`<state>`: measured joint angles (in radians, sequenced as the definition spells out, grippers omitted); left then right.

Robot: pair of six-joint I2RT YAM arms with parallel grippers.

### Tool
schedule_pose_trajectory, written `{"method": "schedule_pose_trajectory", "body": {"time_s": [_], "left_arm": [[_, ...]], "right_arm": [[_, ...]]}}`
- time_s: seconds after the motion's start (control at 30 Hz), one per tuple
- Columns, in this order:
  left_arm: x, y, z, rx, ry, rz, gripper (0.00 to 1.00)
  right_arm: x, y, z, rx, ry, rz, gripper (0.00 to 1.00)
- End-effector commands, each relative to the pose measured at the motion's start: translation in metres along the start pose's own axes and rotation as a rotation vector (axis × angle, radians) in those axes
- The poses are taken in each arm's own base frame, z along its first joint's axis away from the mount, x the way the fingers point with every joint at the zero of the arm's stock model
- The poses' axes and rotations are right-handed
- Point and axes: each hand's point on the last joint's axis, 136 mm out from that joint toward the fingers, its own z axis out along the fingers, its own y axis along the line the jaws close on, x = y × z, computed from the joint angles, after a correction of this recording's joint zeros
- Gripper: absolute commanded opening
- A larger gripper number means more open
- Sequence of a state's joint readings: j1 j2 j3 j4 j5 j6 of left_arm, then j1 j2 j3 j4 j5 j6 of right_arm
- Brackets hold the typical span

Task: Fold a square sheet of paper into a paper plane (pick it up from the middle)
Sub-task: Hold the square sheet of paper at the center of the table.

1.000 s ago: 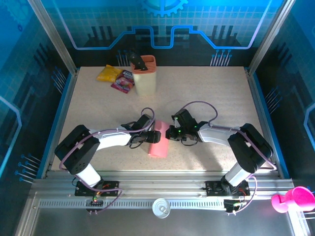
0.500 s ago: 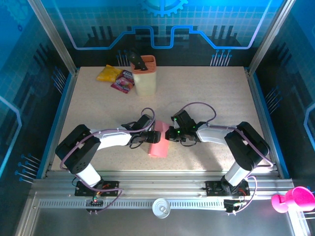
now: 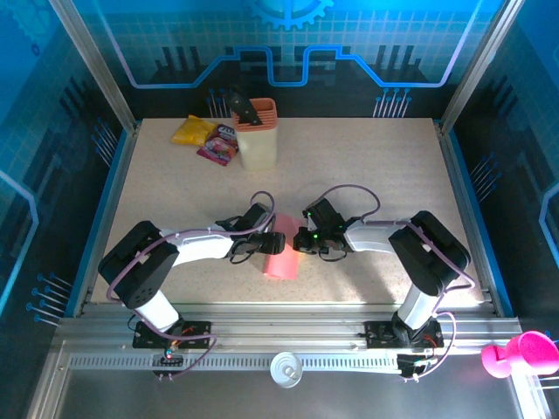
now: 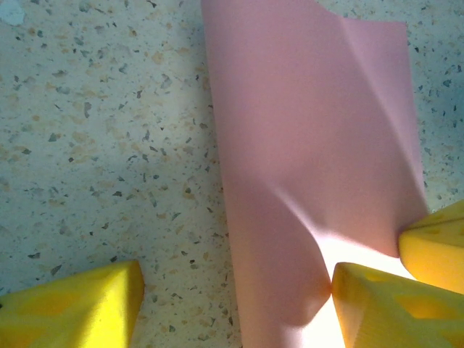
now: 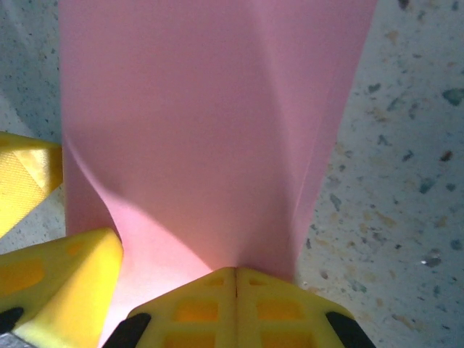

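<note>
Pink-red and matte, the square sheet of paper (image 3: 280, 262) is seen on the speckled table (image 3: 367, 166) midway between the two arms. It is curled over into a narrow band. Its long axis runs from the near edge away toward the back of the table, and its near end lies free on the surface.

At its far half the band is met from both sides. The right gripper (image 3: 298, 237) is pressed fully together, and in its wrist view (image 5: 235, 279) the paper's edge (image 5: 203, 130) is seen pinched between the closed yellow pads. The left gripper (image 3: 276, 243) stands with its jaws parted. In its wrist view (image 4: 238, 279) one finger (image 4: 72, 308) rests well clear on bare table, while the other finger (image 4: 391, 304) touches the lifted fold of the paper (image 4: 312, 145).

The band thus lies straight ahead of the left claw, partly inside its gap, so the left arm is judged best placed to close on or press the fold.

Farther back, well apart from the work, a beige holder (image 3: 256, 133) and two snack packets (image 3: 205, 138) are seen.
</note>
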<state>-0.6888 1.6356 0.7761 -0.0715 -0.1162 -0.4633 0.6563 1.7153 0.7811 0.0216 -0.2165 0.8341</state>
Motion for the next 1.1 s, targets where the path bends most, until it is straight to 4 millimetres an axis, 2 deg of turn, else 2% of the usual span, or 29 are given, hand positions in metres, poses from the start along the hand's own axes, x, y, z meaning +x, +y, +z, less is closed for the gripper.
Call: {"method": "schedule_pose_trajectory", "body": {"time_s": [0.0,0.1,0.23,0.4,0.5,0.67,0.83,1.07], "left_arm": [[0.005,0.006,-0.002,-0.009,0.018,-0.012,0.71],[-0.002,0.003,-0.010,0.008,-0.001,-0.038,0.72],[-0.014,-0.004,-0.027,0.055,-0.037,-0.071,0.78],[-0.028,-0.024,-0.049,0.156,-0.076,-0.050,0.79],[-0.030,-0.038,-0.055,0.232,-0.078,-0.030,0.71],[-0.028,-0.053,-0.054,0.323,-0.071,-0.028,0.53],[-0.025,-0.056,-0.048,0.350,-0.060,-0.024,0.47],[-0.021,-0.054,-0.037,0.347,-0.041,-0.018,0.31]], "right_arm": [[0.003,-0.005,0.006,0.027,0.011,-0.002,0.00],[0.003,-0.009,0.006,0.041,0.015,-0.011,0.00],[0.005,-0.014,0.007,0.059,0.033,-0.027,0.00],[0.005,-0.017,0.008,0.071,0.044,-0.041,0.00],[0.006,-0.017,0.010,0.070,0.050,-0.040,0.00],[0.008,-0.019,0.012,0.071,0.056,-0.033,0.00],[0.010,-0.021,0.014,0.072,0.064,-0.028,0.00],[0.011,-0.024,0.016,0.077,0.067,-0.023,0.00]]}}
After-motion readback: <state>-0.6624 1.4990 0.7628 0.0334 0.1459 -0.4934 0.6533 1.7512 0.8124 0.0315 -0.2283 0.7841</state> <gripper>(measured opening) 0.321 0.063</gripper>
